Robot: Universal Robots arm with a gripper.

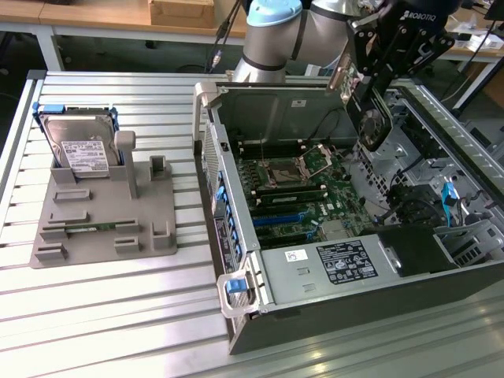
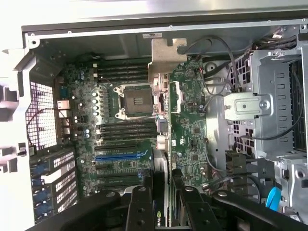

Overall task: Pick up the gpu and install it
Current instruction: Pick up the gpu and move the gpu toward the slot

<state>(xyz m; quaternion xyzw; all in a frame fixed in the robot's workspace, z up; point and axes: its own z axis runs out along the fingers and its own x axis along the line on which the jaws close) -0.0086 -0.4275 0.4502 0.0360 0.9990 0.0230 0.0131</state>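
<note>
Since the gpu (image 1: 372, 122) hangs in the air above the open computer case (image 1: 260, 114), the picking up looks done to me; the installing is not done. The gripper (image 1: 368, 88) is closed about halfway, with one finger on each flat face of the card, so it has a firm hold of it; in the wrist view the fingers (image 2: 139, 202) stand on both sides of the card's edge. The card is nearly upright, its black fan block turned outward and its metal bracket (image 1: 342, 79) toward the rear wall of the case; it is over the far part of the case, clear of everything inside. Seen from the wrist, the gpu (image 2: 187, 120) runs beside the processor socket (image 2: 134, 102); the blue slot (image 2: 122, 156) on the motherboard (image 1: 299, 189) inside the case is empty, and the card is apart from it. Outside the case, at the exterior view's left, the hard drive (image 1: 79, 150) stands in its grey holder (image 1: 102, 228), untouched. I judge about half of the work remains; the card is not yet seated in any slot.
</note>
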